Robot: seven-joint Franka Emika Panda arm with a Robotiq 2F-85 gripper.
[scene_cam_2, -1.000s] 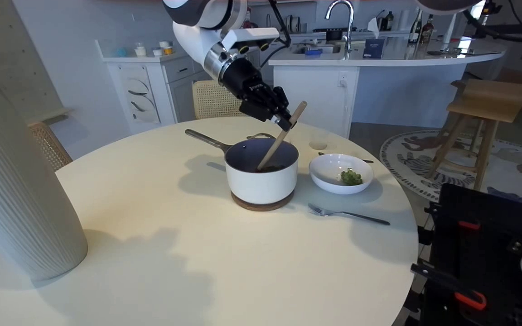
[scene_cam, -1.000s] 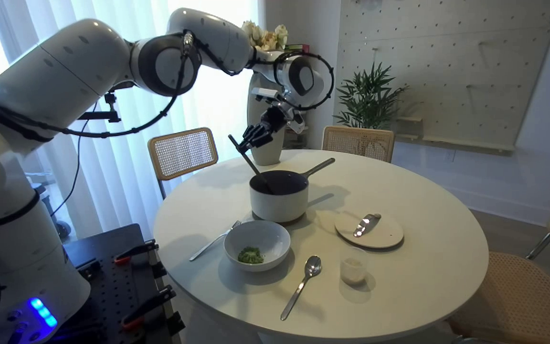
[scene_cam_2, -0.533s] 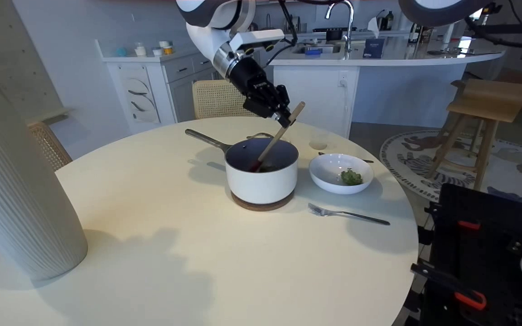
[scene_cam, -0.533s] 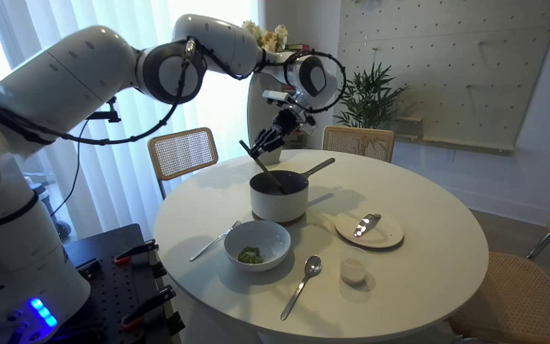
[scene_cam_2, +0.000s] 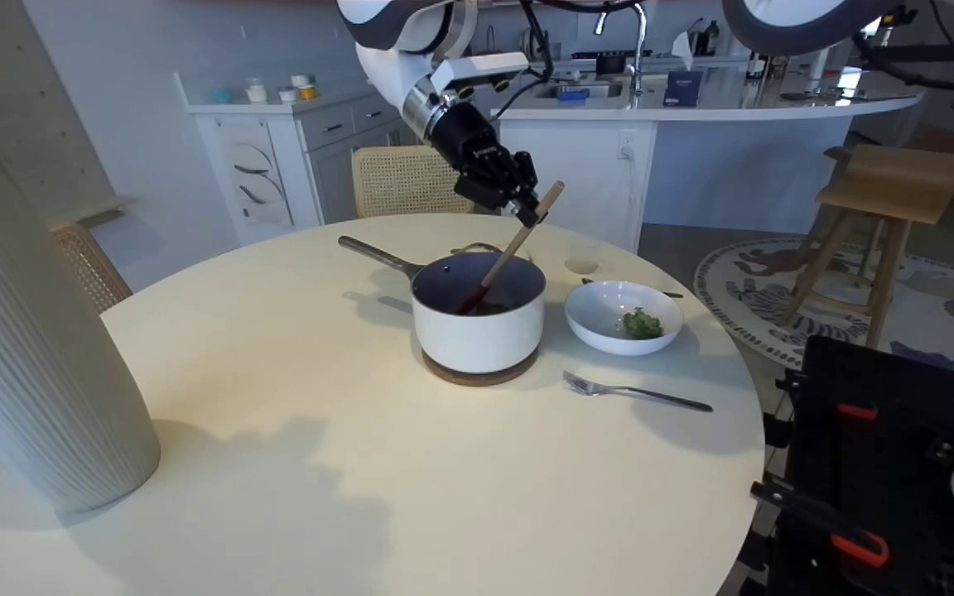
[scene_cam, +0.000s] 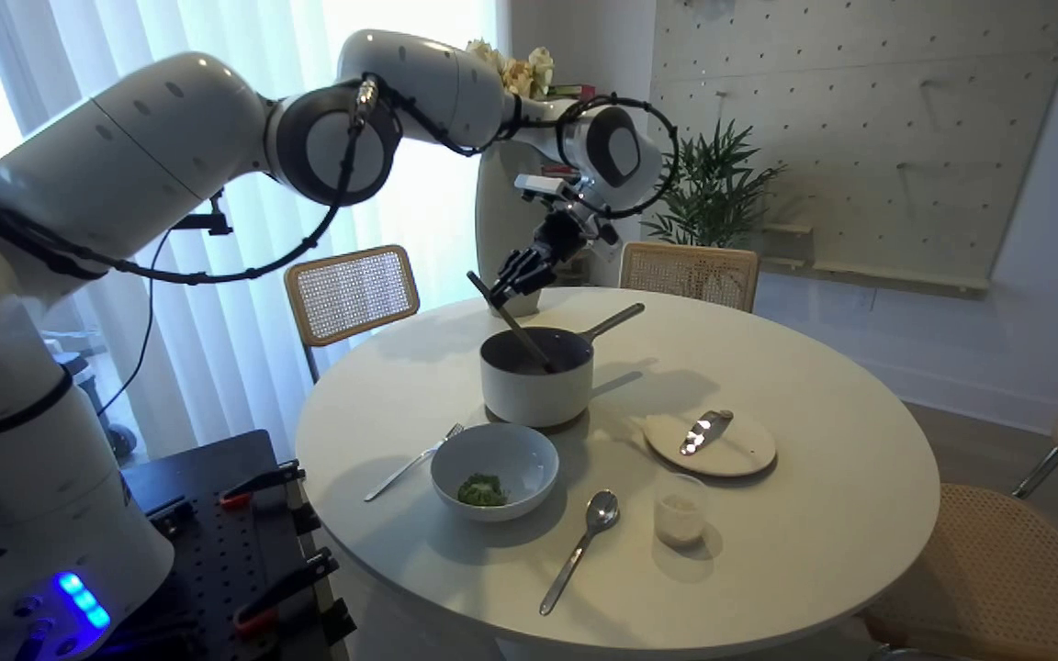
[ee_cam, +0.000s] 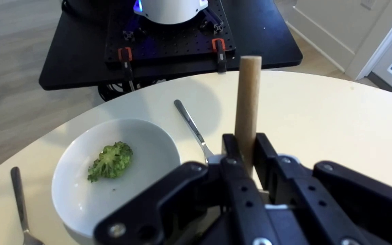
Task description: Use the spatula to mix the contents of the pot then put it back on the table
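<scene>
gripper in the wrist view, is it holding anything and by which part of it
The spatula, by its wooden handle: the gripper clamps it near the upper tip, and the reddish lower end is inside the pot.

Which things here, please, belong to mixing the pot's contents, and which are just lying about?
Part of the job:
pot, on a brown trivet
spatula, its end inside the pot
tool, gripping the spatula
table, where the spatula should end up

Just lying about:
bowl with broccoli
fork
spoon
clear cup
plate with metal utensil
vase
</scene>
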